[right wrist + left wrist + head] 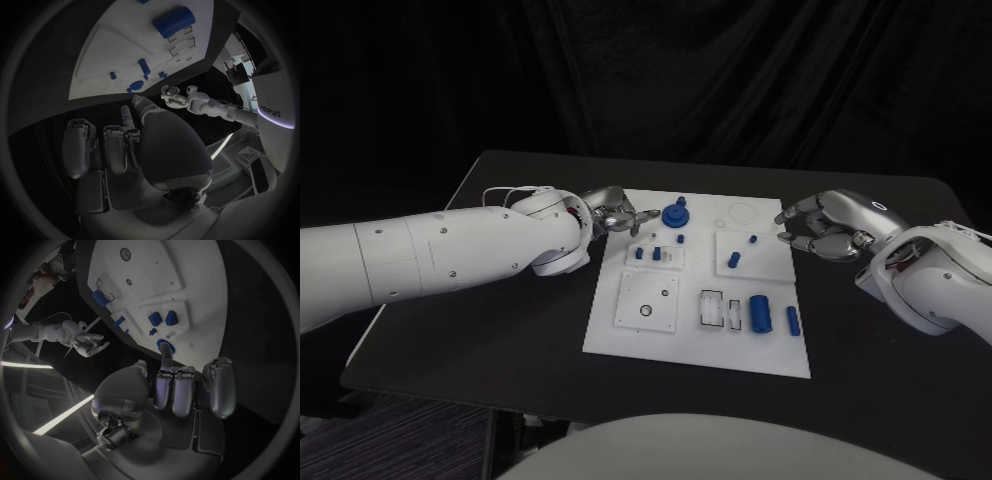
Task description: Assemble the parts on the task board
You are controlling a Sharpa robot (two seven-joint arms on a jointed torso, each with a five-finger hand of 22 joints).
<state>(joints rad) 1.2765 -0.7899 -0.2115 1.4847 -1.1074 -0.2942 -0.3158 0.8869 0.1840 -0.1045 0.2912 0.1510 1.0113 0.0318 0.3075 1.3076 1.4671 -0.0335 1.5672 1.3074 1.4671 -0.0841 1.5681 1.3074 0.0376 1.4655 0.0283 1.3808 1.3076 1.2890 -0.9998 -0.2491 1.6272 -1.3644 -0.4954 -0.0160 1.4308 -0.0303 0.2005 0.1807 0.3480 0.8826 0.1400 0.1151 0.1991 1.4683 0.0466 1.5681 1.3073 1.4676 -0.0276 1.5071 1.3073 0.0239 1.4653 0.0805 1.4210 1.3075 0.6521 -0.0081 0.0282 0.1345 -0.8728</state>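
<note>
- The left hand [609,212] is seen at centre-left of the head view, at the upper left corner of the task board [632,335]; its fingers are curled in and nothing is held in them.
- In the left wrist view, the left hand [181,387] is shown with fingers folded toward the palm, one finger extended toward the round blue part [165,346] and just short of it.
- The right hand [831,226] is positioned at centre-right of the head view, just beside the right edge of the task board; its fingers are curled inward and no part is held.
- In the right wrist view, the right hand [125,145] is shown over the black table [37,100], apart from the board edge.
- The task board is located at the centre of the head view, on the black table [473,330].
- A round blue part [676,213] with an upright stem is seated near the upper edge of the board, just right of the left hand.
- Small blue pegs [656,254] are found left of board centre, and a further peg [734,260] right of centre.
- A large blue cylinder [760,312] and a slim blue piece [792,320] are laid in the lower right area of the board.
</note>
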